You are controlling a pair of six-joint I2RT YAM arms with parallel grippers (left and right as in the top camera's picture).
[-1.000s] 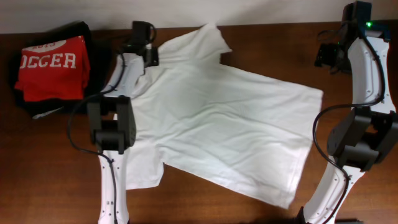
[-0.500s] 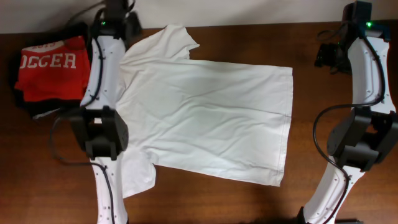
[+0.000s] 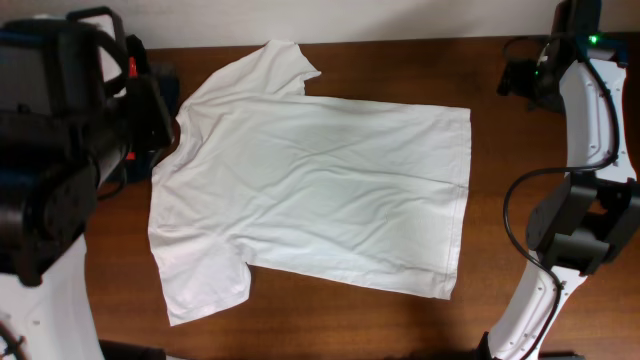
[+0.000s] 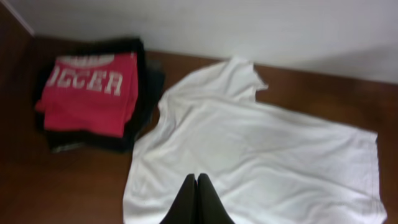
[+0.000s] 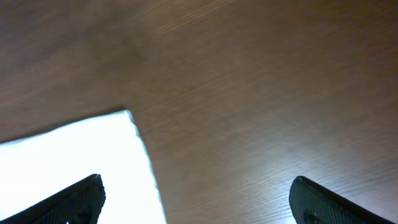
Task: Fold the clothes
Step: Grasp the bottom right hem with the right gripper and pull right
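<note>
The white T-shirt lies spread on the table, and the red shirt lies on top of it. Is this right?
No. The red shirt lies on a dark pile beside the white T-shirt; the left wrist view shows this.

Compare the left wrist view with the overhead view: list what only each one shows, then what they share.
Only the left wrist: the red shirt with white letters atop dark garments, and the left gripper, shut and empty, over the cloth. Only the overhead: the right arm, the left arm covering that pile's spot, and the lower sleeve of the white T-shirt. Both: the white T-shirt spread flat on the brown table.
</note>
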